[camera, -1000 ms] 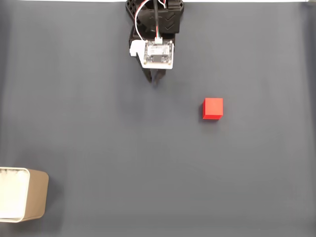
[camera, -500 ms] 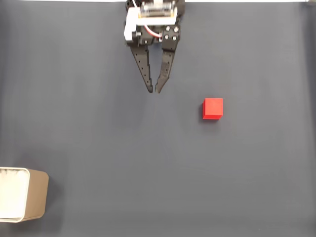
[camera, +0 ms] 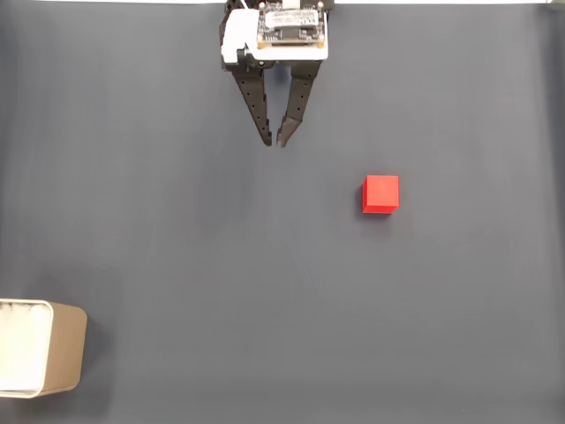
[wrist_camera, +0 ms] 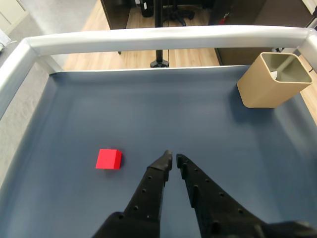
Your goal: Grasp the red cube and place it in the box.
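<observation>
The red cube (camera: pixel 380 194) rests on the dark mat, right of centre in the fixed view and at lower left in the wrist view (wrist_camera: pixel 108 159). My gripper (camera: pixel 274 142) hangs from the top edge, up and to the left of the cube and well apart from it. Its two black fingers converge to tips that nearly touch, with nothing between them, so it is shut; the wrist view shows the same gripper (wrist_camera: pixel 173 156). The tan box (camera: pixel 64 358) stands upright in the bottom left corner of the fixed view and at the far right in the wrist view (wrist_camera: pixel 261 87).
A dark blue-grey mat (camera: pixel 221 283) covers the whole work surface. In the wrist view a white raised rail (wrist_camera: pixel 158 37) borders the table's far and left sides, with wooden floor and furniture legs beyond it.
The gripper tilted up from pointing down, so its fingers now show at full length, then its tips drew back toward the top edge. Cube and box have not moved.
</observation>
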Motion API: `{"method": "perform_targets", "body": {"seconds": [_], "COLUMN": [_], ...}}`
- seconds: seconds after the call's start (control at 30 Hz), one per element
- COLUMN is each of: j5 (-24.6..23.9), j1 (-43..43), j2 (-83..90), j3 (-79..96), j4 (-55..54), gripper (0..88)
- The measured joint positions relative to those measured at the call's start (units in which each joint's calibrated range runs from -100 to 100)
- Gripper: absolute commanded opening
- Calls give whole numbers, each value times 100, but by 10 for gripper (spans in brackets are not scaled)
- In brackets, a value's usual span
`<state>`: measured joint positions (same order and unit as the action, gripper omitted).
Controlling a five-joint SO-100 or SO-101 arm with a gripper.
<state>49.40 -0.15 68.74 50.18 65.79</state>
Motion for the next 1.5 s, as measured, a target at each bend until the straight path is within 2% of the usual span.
{"method": "perform_targets", "body": {"seconds": [0.33,0.57,0.87,1.13,1.5], "j5": [5,-68,-308,-537,-557], "j1": [512,1039,1639,2070,2277], "j2": [-764,-990,-1363,-1772,-1971], "j3": [-750,-814,-814,-814,-796], "j4": [923,1154,1177,1161,684], "gripper": [0,0,0,70,122]}}
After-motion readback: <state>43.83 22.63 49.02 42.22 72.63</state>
